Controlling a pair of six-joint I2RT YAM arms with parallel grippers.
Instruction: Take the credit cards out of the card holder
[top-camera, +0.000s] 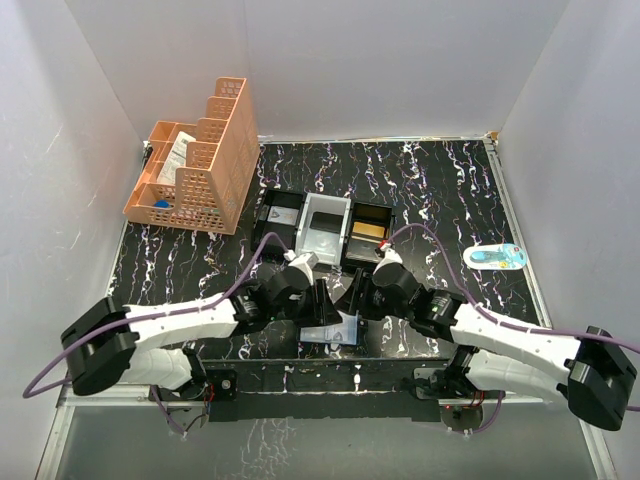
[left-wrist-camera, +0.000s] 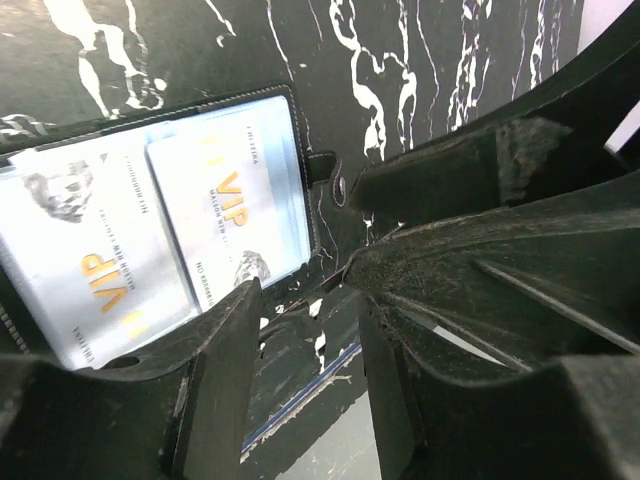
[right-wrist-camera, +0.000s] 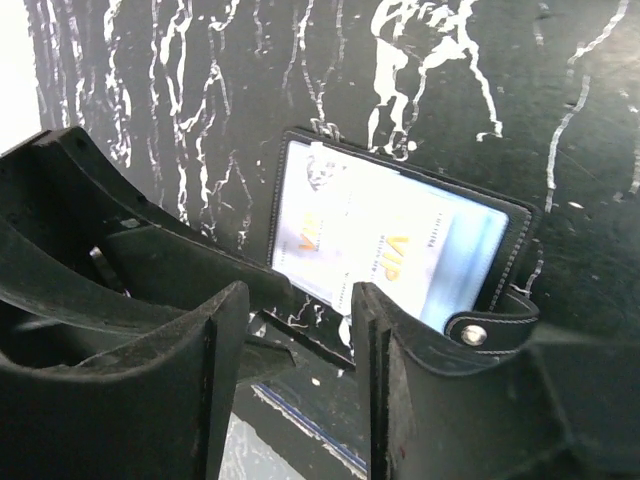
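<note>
The left gripper (left-wrist-camera: 305, 325) hangs low over the table (top-camera: 440, 190), and its two black fingers are apart with nothing caught between them. Just past its tips lies the card holder (left-wrist-camera: 200, 215). It is open and flat, near the front edge of the table, right between the two arms. Two credit cards (left-wrist-camera: 235, 210) show in its pockets, so none is out yet. The right gripper (right-wrist-camera: 300, 305) comes at the holder from the other side. Its fingers are apart too and hold nothing, and the small tab (right-wrist-camera: 485, 330) curls up just beside one of them. I think this is the reaching step, with both arms getting ready to take hold. Next, one gripper likely has to press the holder down so it cannot slide. The other has to pinch a card's edge and pull it along the pocket. That looks tricky, since the cards are thin and lie flat. At the far left stands an orange basket (top-camera: 200, 160) made of plastic grid, shaped like steps. The table top is black with white streaks, like marble. The gripper fingers are hard, black and scuffed. The holder has a dark stitched rim and clear shiny windows, and the cards are pale and smooth with gold letters. The tab has a round metal snap (right-wrist-camera: 473, 335). Behind the holder sits a tray (top-camera: 326, 203) with three boxes. At the far right lies a small blue and white oval thing (top-camera: 497, 256).
</note>
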